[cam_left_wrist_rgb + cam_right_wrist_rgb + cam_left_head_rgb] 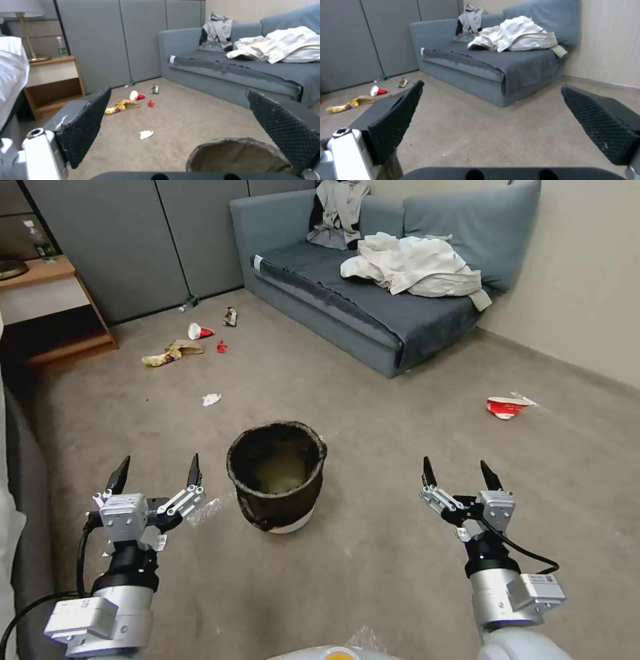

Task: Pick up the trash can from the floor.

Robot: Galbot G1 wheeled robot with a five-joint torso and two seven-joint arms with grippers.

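The trash can (277, 477) stands upright on the floor (373, 567) in the middle of the head view, a dark bag rolled over its rim and a white base showing below. My left gripper (157, 471) hangs open just to its left, apart from it, fingers pointing forward. Open as well, my right gripper (462, 472) hovers farther off on the can's right. In the left wrist view the can's rim (238, 156) shows close by, beside one black padded finger (286, 132). Between the right gripper's fingers (391, 122) lies bare carpet.
A grey sofa (373, 307) with heaped clothes stands at the back right. Scattered litter lies on the carpet: a crushed red-and-white cup (507, 407), a white scrap (211, 399), wrappers and a cup (199, 332) near the panel wall. A wooden nightstand (53, 307) is at the back left.
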